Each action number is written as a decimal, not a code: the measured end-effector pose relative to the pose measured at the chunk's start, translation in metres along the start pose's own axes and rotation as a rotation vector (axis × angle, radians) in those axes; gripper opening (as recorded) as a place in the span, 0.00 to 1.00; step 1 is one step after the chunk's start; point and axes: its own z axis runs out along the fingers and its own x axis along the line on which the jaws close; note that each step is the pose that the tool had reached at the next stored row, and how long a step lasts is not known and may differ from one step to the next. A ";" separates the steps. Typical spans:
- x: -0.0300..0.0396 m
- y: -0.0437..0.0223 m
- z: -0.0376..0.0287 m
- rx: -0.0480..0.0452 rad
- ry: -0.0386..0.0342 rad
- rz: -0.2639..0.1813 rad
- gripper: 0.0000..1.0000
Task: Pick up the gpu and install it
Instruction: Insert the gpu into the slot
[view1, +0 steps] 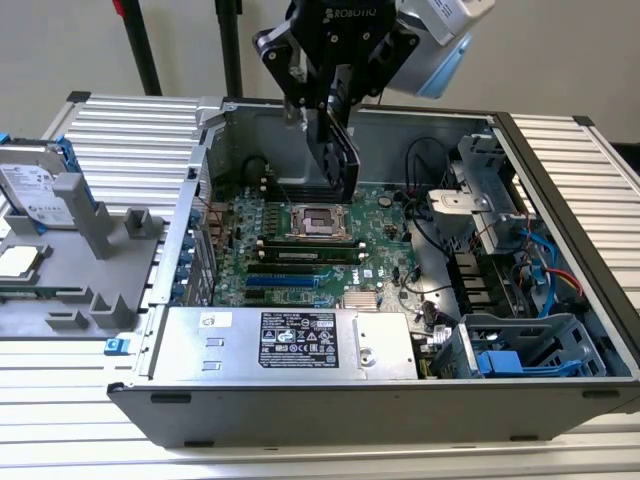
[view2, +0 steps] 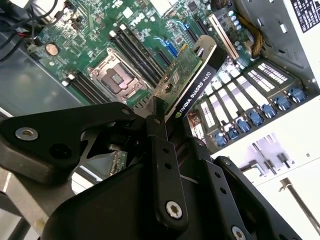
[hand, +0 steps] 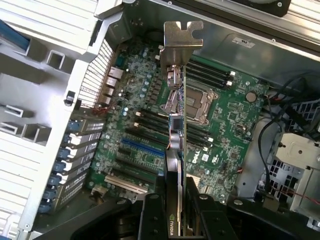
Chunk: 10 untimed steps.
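Observation:
My gripper (view1: 325, 112) is shut on the gpu (view1: 340, 160), a thin card with a black cover. It hangs above the back part of the green motherboard (view1: 300, 255) inside the open computer case (view1: 380, 400), and I cannot tell whether its lower edge touches the board. In the second wrist view the gpu (view2: 192, 80) sticks out past the black fingers (view2: 160, 135) over the board (view2: 100, 45). The first wrist view shows the card edge-on, its silver bracket (hand: 182, 37) at the far end and the gripper (hand: 177, 212) clamped on the near end, above the expansion slots (hand: 142, 150).
A CPU socket (view1: 318, 220) and memory slots lie under the card. The silver power supply (view1: 290, 340) fills the case's near side. Drive cages (view1: 520, 350) and cables (view1: 545, 265) stand at the exterior view's right. A hard drive (view1: 35, 190) and grey fixture (view1: 95, 235) sit outside the case.

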 end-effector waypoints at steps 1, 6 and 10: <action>0.0000 0.0000 0.0000 -0.0001 0.0003 -0.007 0.00; 0.0000 0.0000 0.0000 -0.0006 0.0026 -0.044 0.00; 0.0000 0.0000 0.0000 -0.0010 0.0044 -0.074 0.00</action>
